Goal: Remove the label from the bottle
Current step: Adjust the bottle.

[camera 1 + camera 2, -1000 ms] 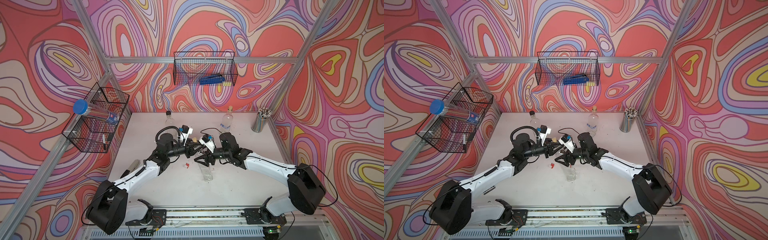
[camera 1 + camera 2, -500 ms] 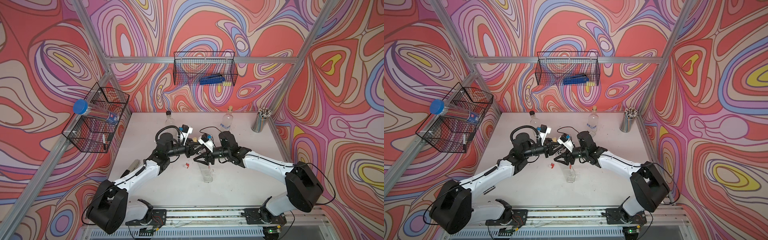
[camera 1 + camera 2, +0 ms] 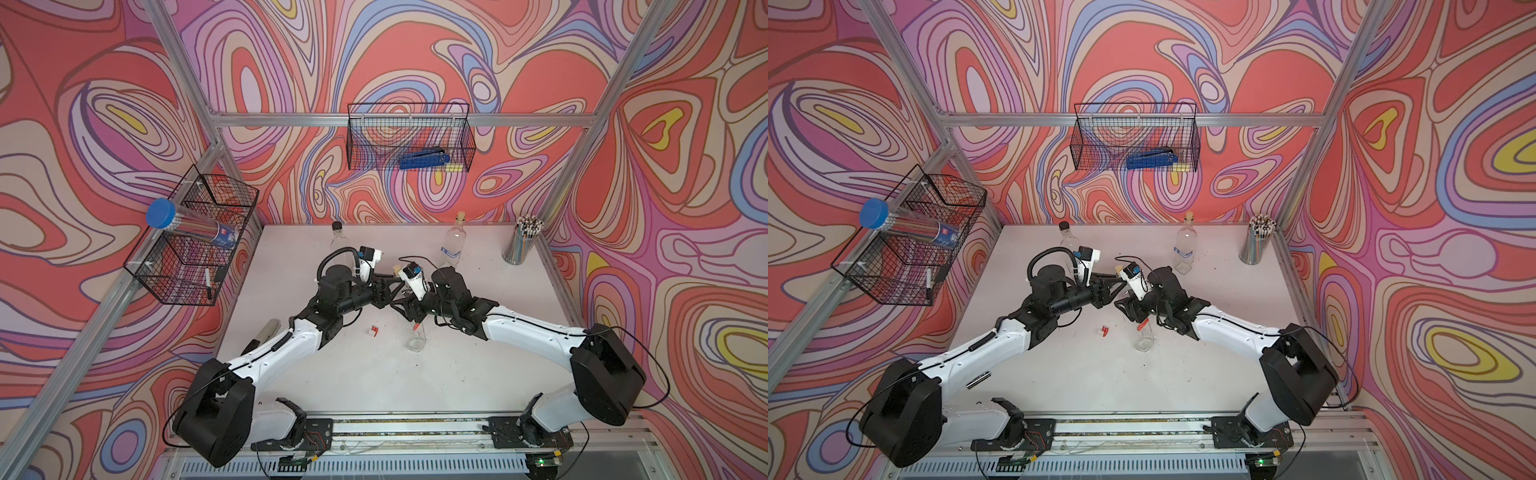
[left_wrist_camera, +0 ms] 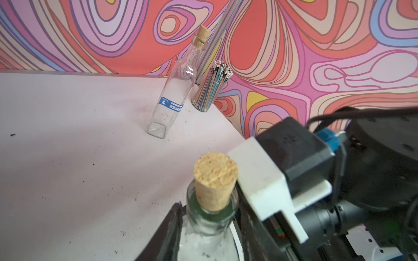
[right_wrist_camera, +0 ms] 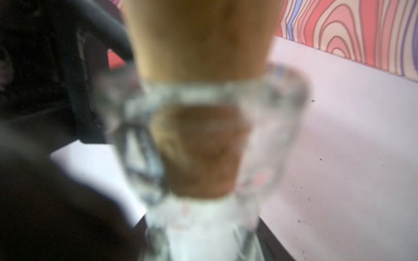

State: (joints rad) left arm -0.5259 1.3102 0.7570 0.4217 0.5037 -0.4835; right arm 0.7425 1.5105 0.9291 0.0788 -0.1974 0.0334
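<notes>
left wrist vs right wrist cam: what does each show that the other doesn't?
Left wrist only: a labelled bottle standing farther back, a pen cup beside it, and the right arm's camera housing. Right wrist only: nothing distinct. It is a blurred close-up with dark shapes to one side. Both: the corked bottle, its cork and the white table.

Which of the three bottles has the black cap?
The bottle standing at the table's back, behind the left arm; the other two have cork stoppers.
</notes>
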